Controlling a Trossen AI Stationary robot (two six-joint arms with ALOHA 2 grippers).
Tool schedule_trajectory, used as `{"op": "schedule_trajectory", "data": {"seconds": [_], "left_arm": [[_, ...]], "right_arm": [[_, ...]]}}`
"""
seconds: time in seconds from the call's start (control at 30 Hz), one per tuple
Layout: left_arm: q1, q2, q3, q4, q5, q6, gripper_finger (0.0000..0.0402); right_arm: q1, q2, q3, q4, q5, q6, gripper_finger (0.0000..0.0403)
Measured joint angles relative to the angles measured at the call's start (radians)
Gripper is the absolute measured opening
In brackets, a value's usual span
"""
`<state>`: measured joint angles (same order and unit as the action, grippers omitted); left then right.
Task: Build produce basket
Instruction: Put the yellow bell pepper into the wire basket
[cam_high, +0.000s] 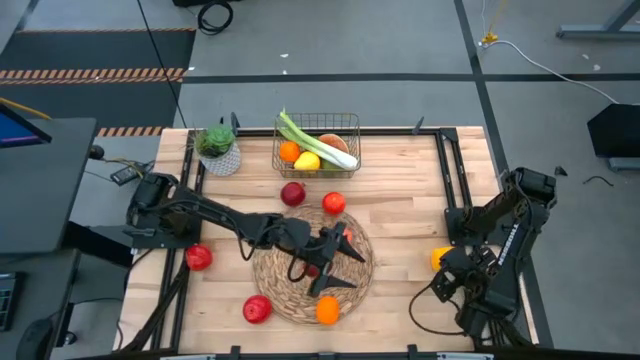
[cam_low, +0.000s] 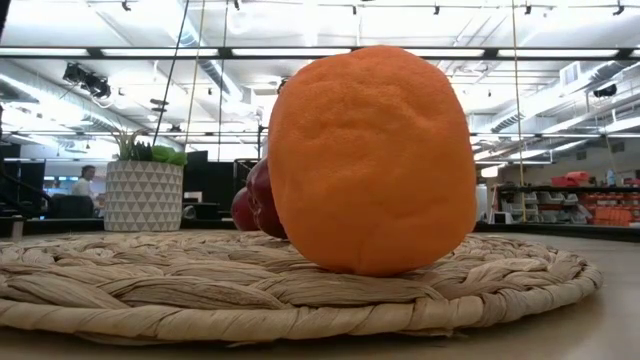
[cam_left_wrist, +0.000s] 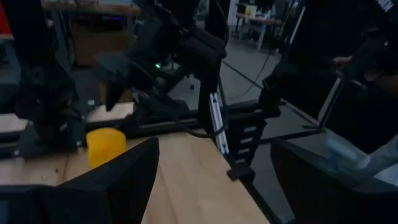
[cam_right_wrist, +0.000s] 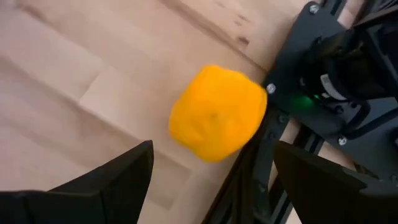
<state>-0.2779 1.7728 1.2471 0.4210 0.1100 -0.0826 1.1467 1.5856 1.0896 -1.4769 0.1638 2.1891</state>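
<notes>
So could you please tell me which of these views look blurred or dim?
The left wrist view is dark and smeared; in the right wrist view the yellow fruit has soft edges; the low view is filled by a close orange; the high view is evenly lit.

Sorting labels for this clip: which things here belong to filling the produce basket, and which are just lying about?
Job:
wire basket, holding leek, orange, lemon
red apples on the table
orange on the mat
yellow fruit by the right claw

Lying about:
woven mat
potted plant

Lab or workshop: exposed ceiling ducts (cam_low: 215, 75), storage shelves (cam_low: 560, 205), cabled concrete floor (cam_high: 400, 40).
</notes>
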Motion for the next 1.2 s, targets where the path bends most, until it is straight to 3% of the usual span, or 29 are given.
{"op": "schedule_trajectory", "data": {"seconds": [0.4, 0.77, 0.93, 1.2], "left_arm": [[-0.073, -0.006, 0.0, -0.083, -0.027, -0.071, 0.0314], [-0.183, -0.028, -0.019, -0.091, -0.221, -0.037, 0.0314], [-0.193, -0.131, -0.163, -0.027, -0.29, -0.065, 0.0314], [-0.197, -0.332, -0.498, 0.274, -0.308, -0.147, 0.0314]], "right_arm": [[-0.079, 0.0, -0.161, 0.12, -0.061, 0.007, 0.0336], [-0.15, 0.0, -0.237, 0.218, -0.033, 0.008, 0.0336], [-0.155, 0.0, -0.238, 0.221, -0.017, 0.007, 0.0336], [-0.161, -0.003, -0.17, 0.183, 0.122, -0.015, 0.0336]]}}
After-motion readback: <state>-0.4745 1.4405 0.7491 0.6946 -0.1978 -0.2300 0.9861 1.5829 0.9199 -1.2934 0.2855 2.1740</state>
